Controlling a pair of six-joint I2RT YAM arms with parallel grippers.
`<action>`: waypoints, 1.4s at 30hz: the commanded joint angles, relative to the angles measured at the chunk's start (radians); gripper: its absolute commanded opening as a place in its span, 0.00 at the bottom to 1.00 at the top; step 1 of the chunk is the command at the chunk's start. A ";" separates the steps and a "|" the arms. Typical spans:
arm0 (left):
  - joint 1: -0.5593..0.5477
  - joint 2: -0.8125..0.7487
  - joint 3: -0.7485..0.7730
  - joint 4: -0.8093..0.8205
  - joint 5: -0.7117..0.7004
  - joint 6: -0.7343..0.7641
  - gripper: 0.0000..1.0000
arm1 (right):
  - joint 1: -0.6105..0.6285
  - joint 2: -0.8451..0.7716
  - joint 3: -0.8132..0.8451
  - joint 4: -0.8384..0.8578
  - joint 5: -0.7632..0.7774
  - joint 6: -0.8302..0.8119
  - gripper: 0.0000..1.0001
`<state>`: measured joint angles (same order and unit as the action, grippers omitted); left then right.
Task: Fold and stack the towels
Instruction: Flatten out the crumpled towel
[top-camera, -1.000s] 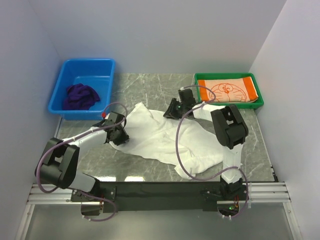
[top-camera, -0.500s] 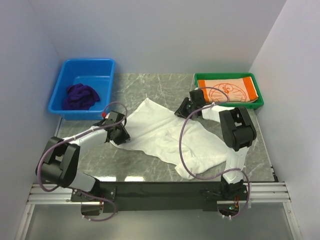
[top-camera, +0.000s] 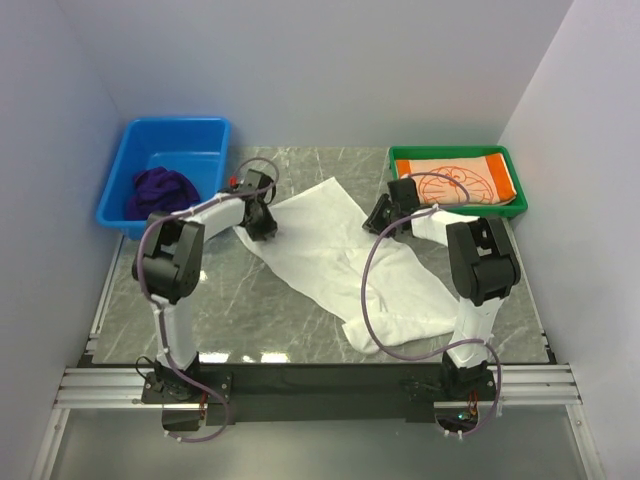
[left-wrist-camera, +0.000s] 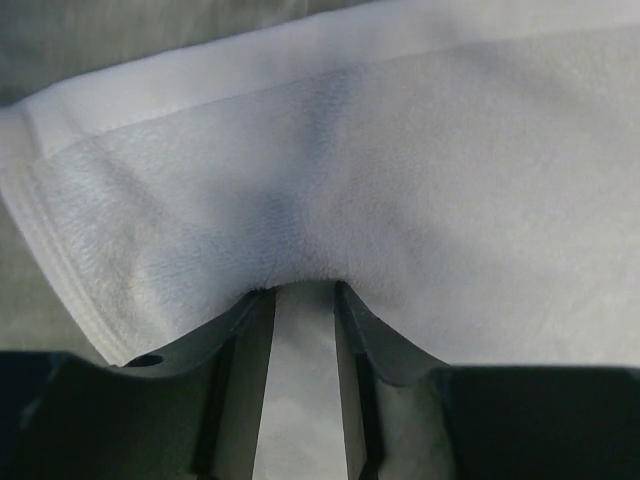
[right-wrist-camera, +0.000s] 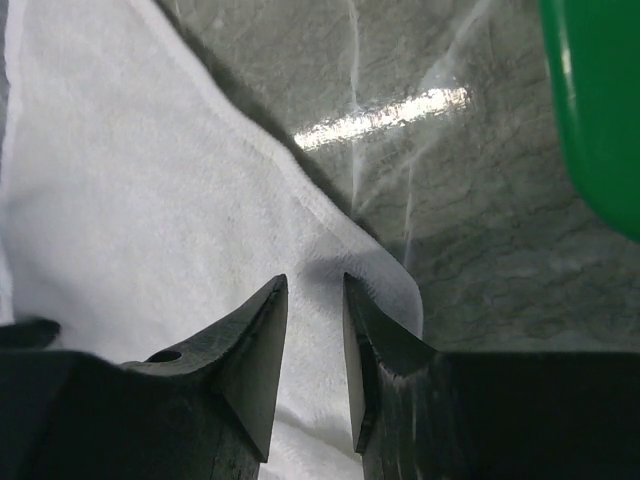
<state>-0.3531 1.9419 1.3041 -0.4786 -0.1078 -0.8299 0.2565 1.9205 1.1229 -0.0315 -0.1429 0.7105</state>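
The white towel (top-camera: 320, 260) lies spread and rumpled across the marble table. My left gripper (top-camera: 258, 215) is part open at its far left corner; in the left wrist view the hemmed edge (left-wrist-camera: 400, 150) bunches over the narrow-set tips of that gripper (left-wrist-camera: 300, 288). My right gripper (top-camera: 383, 215) is part open at the towel's far right edge, with cloth (right-wrist-camera: 130, 200) between its tips (right-wrist-camera: 313, 278). The purple towel (top-camera: 160, 192) lies crumpled in the blue bin. The orange Doraemon towel (top-camera: 455, 180) lies folded in the green tray.
The blue bin (top-camera: 175, 125) stands at the back left. The green tray (top-camera: 450, 150) stands at the back right, and its wall (right-wrist-camera: 600, 100) shows close beside the right gripper. Walls close in the table on three sides.
My left gripper has moved back and slightly right, dragging the towel's left corner with it. My right gripper has moved right towards the green tray and the towel's far corner lies loose between the grippers.
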 joint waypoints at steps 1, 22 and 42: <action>0.038 0.138 0.140 -0.055 -0.052 0.057 0.37 | -0.005 -0.028 0.044 -0.036 0.048 -0.081 0.38; 0.103 0.547 0.857 0.101 0.232 0.175 0.57 | 0.329 -0.425 -0.096 -0.323 0.177 -0.421 0.57; 0.103 -0.452 0.315 -0.089 0.044 0.300 0.99 | 0.722 -0.226 0.138 -0.444 0.235 -0.784 0.71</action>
<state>-0.2493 1.5669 1.7321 -0.4473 0.0357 -0.6048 0.9779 1.6428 1.2102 -0.4625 0.0494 -0.0319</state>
